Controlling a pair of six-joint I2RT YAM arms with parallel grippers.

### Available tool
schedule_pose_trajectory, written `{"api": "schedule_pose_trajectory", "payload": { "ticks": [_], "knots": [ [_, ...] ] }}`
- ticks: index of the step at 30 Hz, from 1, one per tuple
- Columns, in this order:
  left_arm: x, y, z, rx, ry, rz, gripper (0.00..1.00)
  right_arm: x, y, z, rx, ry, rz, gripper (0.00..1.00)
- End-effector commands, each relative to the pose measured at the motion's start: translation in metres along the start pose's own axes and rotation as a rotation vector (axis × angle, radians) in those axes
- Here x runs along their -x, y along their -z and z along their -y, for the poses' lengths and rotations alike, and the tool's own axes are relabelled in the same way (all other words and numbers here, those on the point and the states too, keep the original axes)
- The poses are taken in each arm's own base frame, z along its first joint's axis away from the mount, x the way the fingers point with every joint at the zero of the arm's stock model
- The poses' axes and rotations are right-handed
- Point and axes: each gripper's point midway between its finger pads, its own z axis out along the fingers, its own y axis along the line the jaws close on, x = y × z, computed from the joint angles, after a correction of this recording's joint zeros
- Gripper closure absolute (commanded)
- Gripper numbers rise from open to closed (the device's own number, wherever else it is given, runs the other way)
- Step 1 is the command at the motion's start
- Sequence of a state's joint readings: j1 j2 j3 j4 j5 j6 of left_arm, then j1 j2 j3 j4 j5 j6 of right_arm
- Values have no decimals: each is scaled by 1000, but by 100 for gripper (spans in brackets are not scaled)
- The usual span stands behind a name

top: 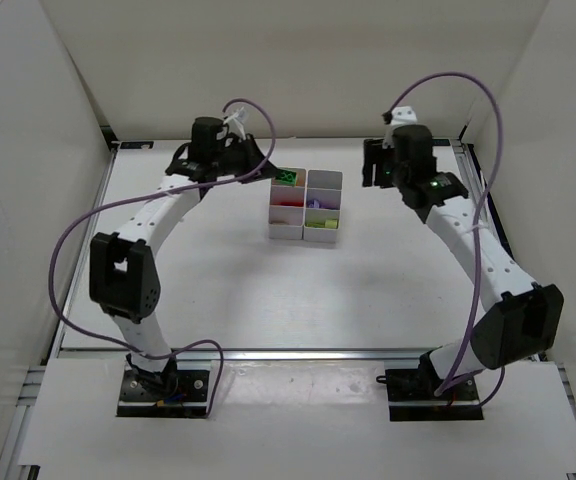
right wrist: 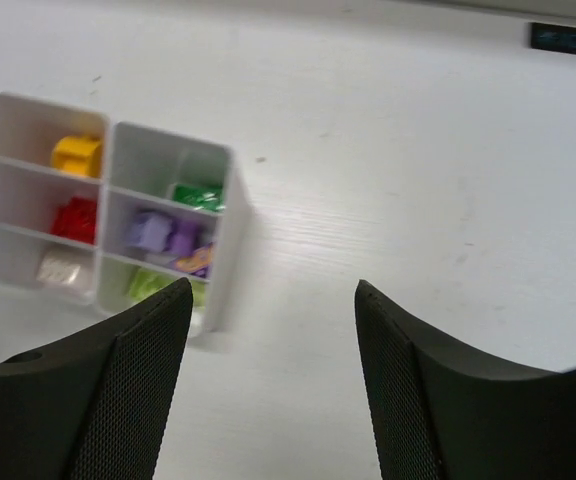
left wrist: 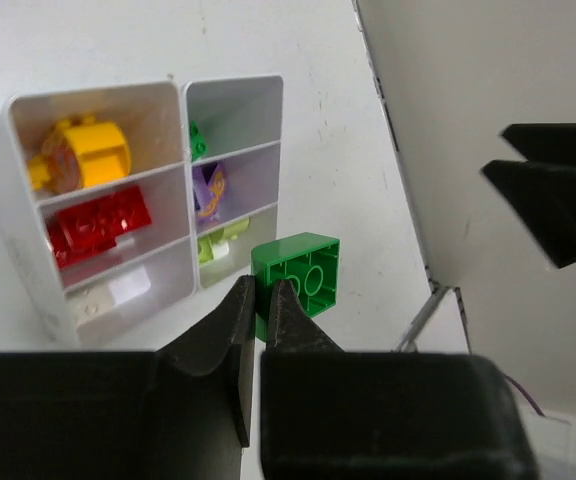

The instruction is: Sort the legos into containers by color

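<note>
A glossy green brick (left wrist: 303,272) is seen in the left wrist view, held by one thin side wall between the nearly closed, smooth black fingers (left wrist: 230,325) of the left gripper (left wrist: 263,292). Its hollow underside, with round tubes, is turned toward the camera, and it is held just beside the near corner of the containers (left wrist: 18,240). The containers are shown as a thin-walled, white plastic grid of six square, open-top cells. In one row a rounded yellow piece (left wrist: 80,155), a shiny red brick (left wrist: 100,222) and a pale whitish piece (left wrist: 110,290) are seen. In the other row are a green piece (left wrist: 196,140), a purple piece (left wrist: 208,186) and a lime-green piece (left wrist: 220,245). In the right wrist view the containers (right wrist: 226,250) are shown from farther off on the matte white table (right wrist: 418,200), and the same six colours can be made out. The fingers (right wrist: 133,385) of the right gripper (right wrist: 273,295), faced with a fine mesh texture, are spread wide with nothing between them. Only the top view gives the overall layout. The left gripper (top: 260,165) is shown at the far left corner of the containers (top: 305,205), and the right gripper (top: 373,165) lies well apart to the right. A green patch is visible at that far left corner, but it cannot be told from above whether it lies over the cell or beside it.
</note>
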State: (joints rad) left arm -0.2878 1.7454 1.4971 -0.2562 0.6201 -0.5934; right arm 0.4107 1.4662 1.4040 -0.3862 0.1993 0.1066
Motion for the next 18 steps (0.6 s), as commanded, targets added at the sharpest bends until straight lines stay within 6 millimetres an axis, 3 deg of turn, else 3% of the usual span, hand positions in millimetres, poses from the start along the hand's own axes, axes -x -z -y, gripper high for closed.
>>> {"api": "schedule_pose_trajectory", "payload": {
  "ticks": [1,2,4,5,6,12,18],
  "knots": [
    [4,-22,9,75,-79,-2,90,5,8,51,-125,-4,17,30],
    [6,-31,22,67,-111,0,90,5,11,58,-135,-9,16,30],
    [2,-48,12,129,-151,-10,90,11,20,81,-180,-32,35,30],
    [8,-55,27,114,-195,3,90,10,23,86,-184,-36,33,30],
    [10,-60,29,118,-238,8,90,10,25,95,-200,-46,31,30],
    [8,-97,31,198,-369,12,90,7,36,105,-203,-74,42,31],
    [5,-113,23,263,-462,21,90,2,39,106,-193,-92,34,31]
  ]
}}
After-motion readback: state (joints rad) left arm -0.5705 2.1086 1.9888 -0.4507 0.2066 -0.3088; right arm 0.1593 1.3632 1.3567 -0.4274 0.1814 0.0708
